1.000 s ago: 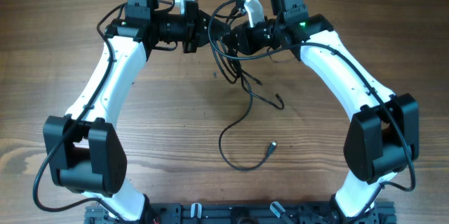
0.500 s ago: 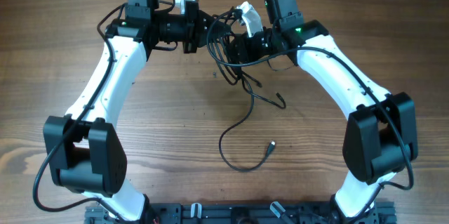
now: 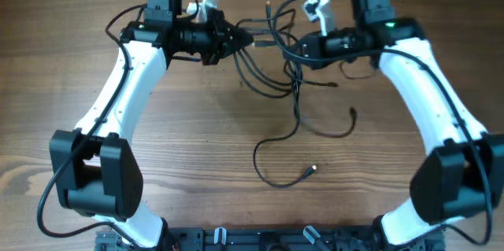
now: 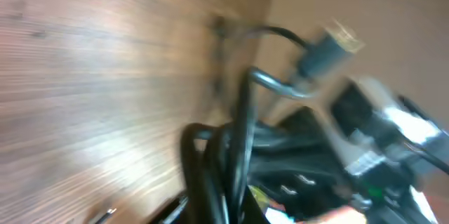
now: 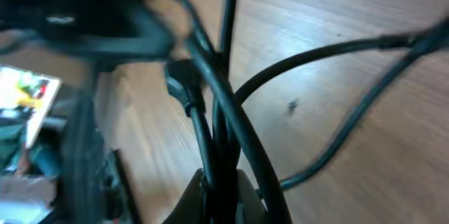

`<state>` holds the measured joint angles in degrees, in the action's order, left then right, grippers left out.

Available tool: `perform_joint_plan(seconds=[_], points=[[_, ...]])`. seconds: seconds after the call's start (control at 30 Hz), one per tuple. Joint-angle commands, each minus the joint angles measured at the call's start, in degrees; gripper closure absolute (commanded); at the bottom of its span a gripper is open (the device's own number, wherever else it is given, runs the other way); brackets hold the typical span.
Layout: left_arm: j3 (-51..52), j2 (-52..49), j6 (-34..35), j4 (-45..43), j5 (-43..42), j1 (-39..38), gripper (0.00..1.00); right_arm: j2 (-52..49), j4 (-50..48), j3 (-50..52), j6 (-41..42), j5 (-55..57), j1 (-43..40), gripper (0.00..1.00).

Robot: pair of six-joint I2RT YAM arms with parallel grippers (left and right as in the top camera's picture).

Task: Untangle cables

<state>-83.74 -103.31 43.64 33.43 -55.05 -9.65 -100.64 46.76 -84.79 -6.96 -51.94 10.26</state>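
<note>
The step in hand seems to be the pull-apart: the left end effector (image 3: 242,40) and the right end effector (image 3: 297,46) each look clenched on the cables (image 3: 298,100), which are bunched just beside the right end effector with loops trailing from it across the bench (image 3: 197,125), so the next move calls for widening the gap slowly.

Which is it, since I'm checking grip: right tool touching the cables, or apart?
Touching. The right wrist view shows the cables pinched between the fingers of the right tool.

Overhead view: even, bright light, sharp except for the motion-blurred right arm, faint soft shadows. Both wrist views: heavy motion blur; pale glare on the bench (image 4: 98,147); cables (image 5: 228,122) close and unfocused.
</note>
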Motion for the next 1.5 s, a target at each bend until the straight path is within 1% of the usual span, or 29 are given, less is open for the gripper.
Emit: perform_joint_plan(seconds=[0.0, 0.07, 0.13, 0.2, 0.27, 0.37, 0.43, 0.5, 0.53, 0.57, 0.6, 0.67, 0.7, 0.73, 0.77, 0.83, 0.93, 0.97, 1.0, 1.03, 1.07, 1.17, 1.2, 1.23, 1.27, 1.33, 1.47], points=[[-0.15, -0.2, -4.31, 4.2, 19.47, 1.07, 0.96, 3.52, 4.85, 0.07, -8.92, -11.43, -1.03, 0.96], [-0.13, -0.2, -4.31, 6.6, 24.22, 1.07, 0.96, 3.96, 7.34, 0.07, -11.52, -14.58, -1.03, 0.96], [0.17, -0.24, -4.48, 8.2, 28.3, 0.74, 0.96, 4.57, 9.55, 0.04, -15.08, -20.44, -1.05, 0.96], [0.28, -0.55, -4.79, 9.2, 30.58, 0.15, 0.96, 5.33, 9.86, 0.02, -15.85, -23.91, -1.09, 0.96], [0.28, -0.74, -7.63, 9.75, 30.73, -0.48, 0.96, 6.36, 9.6, -0.31, -16.22, -27.17, -1.27, 0.96], [0.28, -0.74, -10.47, 10.19, 30.71, -0.98, 0.96, 7.58, 7.13, -0.42, -14.4, -31.19, -2.73, 0.96], [0.28, -0.74, -10.47, 10.6, 30.71, -1.01, 0.96, 7.65, 3.37, -0.42, -7.78, -29.97, -4.92, 0.96], [0.28, -0.74, -11.21, 10.6, 30.42, -1.01, 0.96, 7.61, 0.59, -0.42, 0.42, -22.97, -7.06, 0.96], [0.28, -0.74, -11.98, 10.54, 29.97, -1.01, 0.96, 7.61, -0.66, -0.42, 7.39, -14.29, -8.44, 0.96], [0.28, -0.74, -11.98, 10.56, 29.77, -1.01, 0.96, 7.61, -0.87, -0.42, 11.63, -7.58, -9.22, 0.96], [0.28, -0.74, -12.02, 10.43, 29.27, -1.01, 0.96, 7.61, -0.46, -0.35, 17.77, 4.94, -10.14, 0.96], [0.28, -0.74, -14.14, 9.27, 26.71, -1.01, 0.96, 7.56, 1.2, -0.31, 24.52, 21.44, -10.34, 0.96], [0.28, -0.74, -15.04, 8.39, 24.87, -1.01, 0.96, 7.41, 2.45, -0.31, 27.12, 27.85, -10.32, 0.96], [0.28, -0.74, -15.67, 7.23, 22.95, -1.01, 0.96, 7.26, 3.85, -0.22, 28.89, 33.0, -10.23, 0.96], [0.28, -0.72, -16.68, 5.81, 20.76, -0.98, 0.96, 7.19, 5.01, -0.13, 29.51, 35.23, -10.21, 0.96], [0.26, -0.72, -16.92, 1.75, 16.22, -0.94, 0.96, 6.58, 7.28, 0.09, 29.66, 36.39, -10.14, 0.96], [0.26, -0.72, -16.85, -7.06, 7.32, -0.94, 0.96, 4.87, 10.23, 0.09, 29.46, 37.16, -10.12, 0.96], [0.26, -0.72, -15.91, -11.02, 3.21, -0.81, 0.96, 3.69, 11.02, 0.09, 29.42, 37.09, -10.12, 0.96], [0.26, -0.72, -12.76, -17.2, -2.56, -0.5, 0.96, 2.45, 11.5, 0.09, 29.27, 36.52, -10.12, 0.95], [0.26, -0.72, -10.29, -20.7, -5.11, -0.28, 0.96, 1.84, 11.65, 0.09, 28.76, 35.67, -10.12, 0.96], [0.26, -0.72, -8.17, -23.41, -6.91, -0.17, 0.96, 1.14, 11.78, 0.09, 27.32, 33.53, -10.1, 0.96], [0.26, -0.72, 0.09, -35.32, -11.69, -0.22, 0.96, -0.68, 11.85, 0.09, 23.89, 26.97, -10.1, 0.95], [0.26, -0.72, 2.58, -38.69, -12.72, -0.22, 0.96, -0.87, 11.82, 0.09, 22.18, 24.76, -10.08, 0.88], [0.26, -0.72, 4.61, -41.57, -13.75, -0.2, 0.96, -0.98, 11.67, 0.09, 20.35, 23.02, -10.05, 0.76], [0.26, -0.72, 6.73, -44.7, -14.67, -0.2, 0.96, -0.98, 11.58, 0.07, 16.28, 18.78, -10.08, 0.6], [0.26, -0.72, 8.31, -47.87, -15.04, -0.2, 0.96, -0.94, 11.39, -0.81, 9.05, 10.73, -10.1, 0.47], [0.26, -0.72, 8.26, -48.02, -15.69, -0.2, 0.96, 0.81, 11.23, -4.68, 4.48, 3.91, -10.12, 0.37]])
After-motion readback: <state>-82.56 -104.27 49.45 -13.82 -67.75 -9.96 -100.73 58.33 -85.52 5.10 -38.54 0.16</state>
